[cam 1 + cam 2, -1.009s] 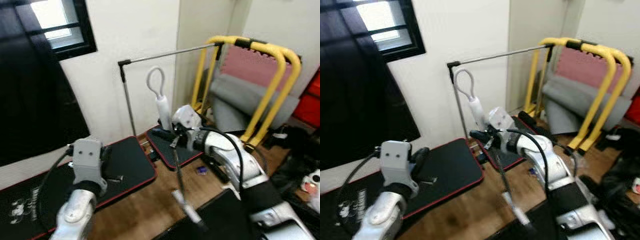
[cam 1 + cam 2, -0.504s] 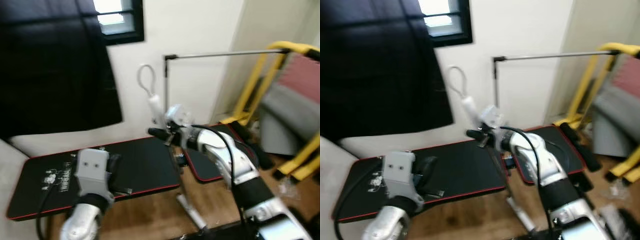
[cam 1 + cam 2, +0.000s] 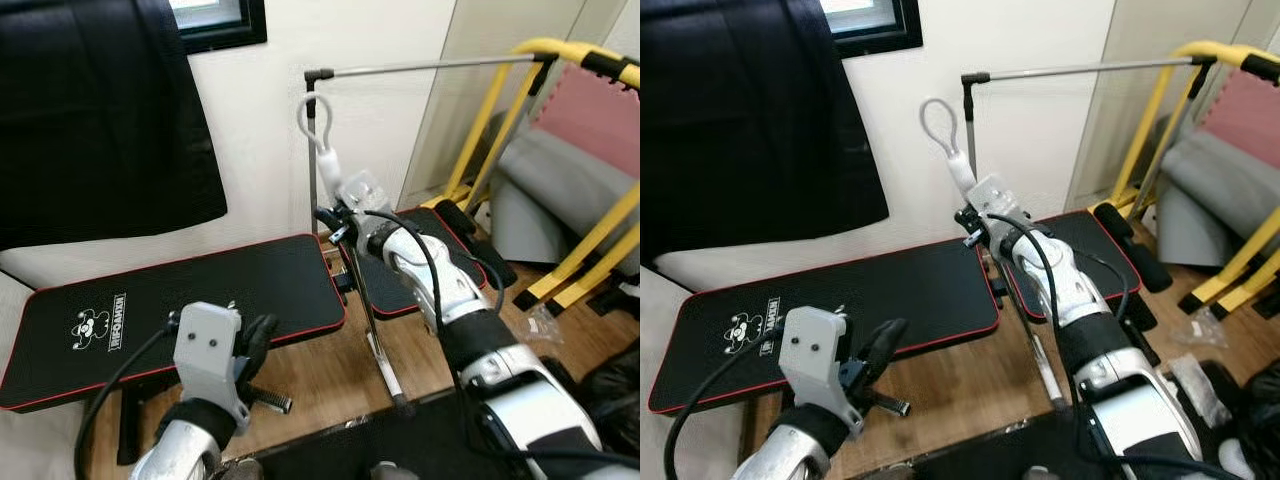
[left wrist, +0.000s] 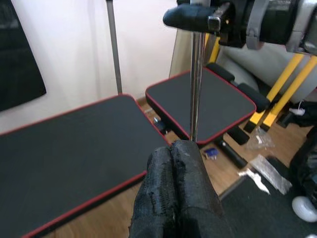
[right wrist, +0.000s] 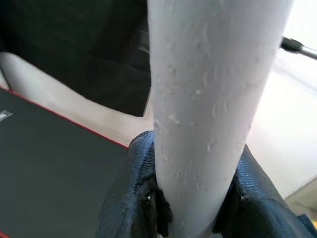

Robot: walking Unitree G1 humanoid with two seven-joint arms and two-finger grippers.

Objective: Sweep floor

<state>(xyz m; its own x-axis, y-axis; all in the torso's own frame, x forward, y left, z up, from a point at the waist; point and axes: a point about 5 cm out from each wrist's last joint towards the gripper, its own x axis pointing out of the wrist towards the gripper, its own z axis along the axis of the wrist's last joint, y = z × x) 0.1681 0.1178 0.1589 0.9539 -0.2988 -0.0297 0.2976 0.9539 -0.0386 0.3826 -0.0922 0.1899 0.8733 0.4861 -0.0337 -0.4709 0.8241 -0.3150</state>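
Room w/ wood floor (image 3: 330,380), white wall, yellow frame (image 3: 560,140) at robot's right, clothes rail (image 3: 420,70) behind. Black red-edged workout bench (image 3: 170,310) lies across the foreground, second pad (image 3: 420,260) just beside it to the right. Small litter on the floor near the yellow frame.

Right gripper (image 3: 335,215) reaches fwd over the gap between the pads; fingers (image 5: 143,198) pinch the broom (image 3: 350,250) on its white grip, seen close in right wrist view. Left gripper (image 4: 176,198) hovers low in front of the bench, fingers pressed together, holding nothing.

Broom: long axis steeply upright, tilted; white hanging loop (image 3: 312,118) points up toward the wall, metal shaft (image 3: 375,330) runs down and toward the robot, meeting the floor near a dark mat; head not visible.

Step, as judged: broom is in hand, being carried/positioned; sweeping prob. not yet under way. Next move calls for dropping the low end flat on bare floor, perhaps adding left gripper on the shaft, and steering clear of bench and rail.
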